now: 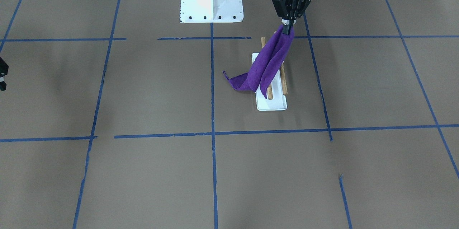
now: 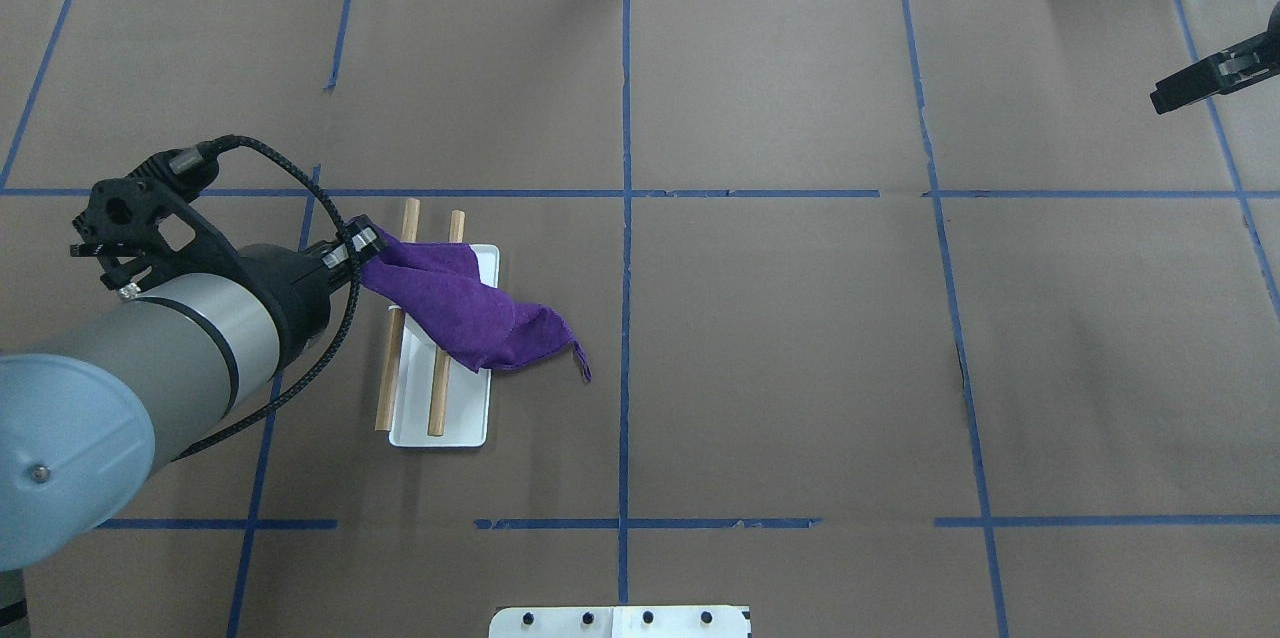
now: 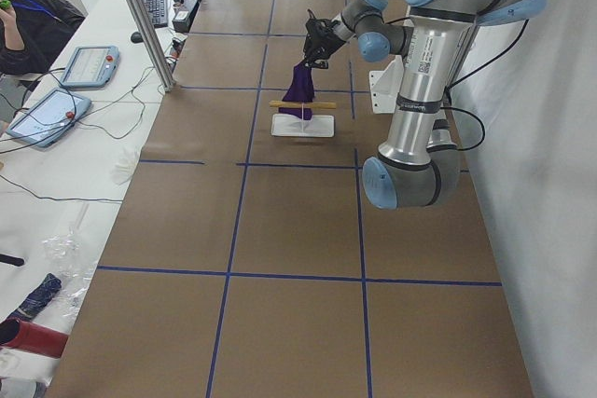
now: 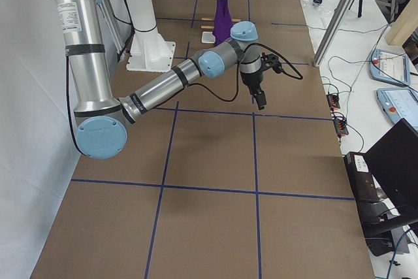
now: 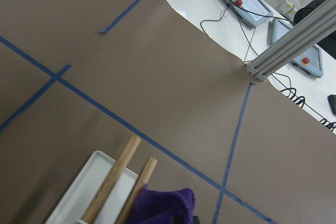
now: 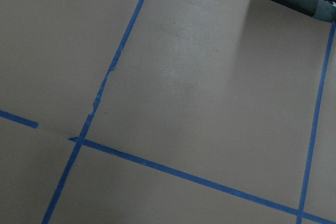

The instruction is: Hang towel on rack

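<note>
Seen from over the robot's shoulders, a table (image 2: 800, 368) covered in brown paper is divided into squares by blue tape lines (image 2: 625, 318). Nearest, at the bottom edge, is the top of the white robot pedestal (image 2: 620, 621). Just beyond it, on the left half, the thick grey left arm reaches in. Next comes the rack (image 2: 437, 398): two light wooden rods side by side above a flat white base. Its long axis runs away from the robot toward the far edge, leaning slightly to the right. The left gripper (image 2: 352, 256) hangs above the rack's left side, its fingers pinched tight on one end of a purple towel (image 2: 470, 313). The towel is stretched long and narrow, its length lying crosswise to the rods. From the gripper it slopes down to the right and a little toward the robot, passing over both rods. Its free end lies crumpled on the table just right of the rack, with a small tip pointing right. Whether it rests on the rods is unclear. Farthest away, at the far right edge, the right gripper (image 2: 1165, 100) hangs over bare table, well apart from the rack. Whether its fingers are apart or together cannot be made out.
</note>
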### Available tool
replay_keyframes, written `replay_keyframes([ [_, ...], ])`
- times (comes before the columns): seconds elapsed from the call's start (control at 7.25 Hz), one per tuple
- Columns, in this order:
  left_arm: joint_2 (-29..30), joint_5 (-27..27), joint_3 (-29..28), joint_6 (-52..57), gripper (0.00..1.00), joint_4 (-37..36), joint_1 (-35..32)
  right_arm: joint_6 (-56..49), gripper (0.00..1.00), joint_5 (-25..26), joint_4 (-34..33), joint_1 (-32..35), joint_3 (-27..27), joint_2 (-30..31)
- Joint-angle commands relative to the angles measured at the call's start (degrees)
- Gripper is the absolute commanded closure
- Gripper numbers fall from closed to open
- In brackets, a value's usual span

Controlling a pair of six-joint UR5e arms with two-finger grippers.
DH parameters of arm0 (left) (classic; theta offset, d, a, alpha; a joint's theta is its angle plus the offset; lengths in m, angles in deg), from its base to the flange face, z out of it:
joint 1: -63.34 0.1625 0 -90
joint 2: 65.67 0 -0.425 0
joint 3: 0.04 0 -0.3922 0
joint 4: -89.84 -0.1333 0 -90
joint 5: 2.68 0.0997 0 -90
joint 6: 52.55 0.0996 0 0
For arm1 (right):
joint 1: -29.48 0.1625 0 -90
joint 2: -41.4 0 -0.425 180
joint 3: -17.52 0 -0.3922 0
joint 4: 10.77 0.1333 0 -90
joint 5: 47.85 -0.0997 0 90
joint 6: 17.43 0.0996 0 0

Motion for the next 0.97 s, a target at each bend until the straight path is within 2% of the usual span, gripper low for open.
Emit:
replay_keyframes([
  [0.0,-6.5,0.7,-0.3,1.4,1.0,0.0,-0.2,-0.4,0.0,-0.2,-0.3,0.3,-0.1,0.3],
  [0.14,-8.8,3.6,-1.8,1.4,1.0,0.1,-0.1,-0.4,0.0,-0.2,-0.3,0.3,-0.2,0.3],
  [0.55,-9.0,7.0,-10.9,1.2,1.0,0.5,0.0,-0.4,0.0,-1.4,-0.3,0.5,-0.3,0.6],
  [0.83,-8.9,7.3,-13.9,1.6,1.0,0.6,0.2,-0.4,0.0,-2.7,-0.3,0.9,-0.3,1.2],
])
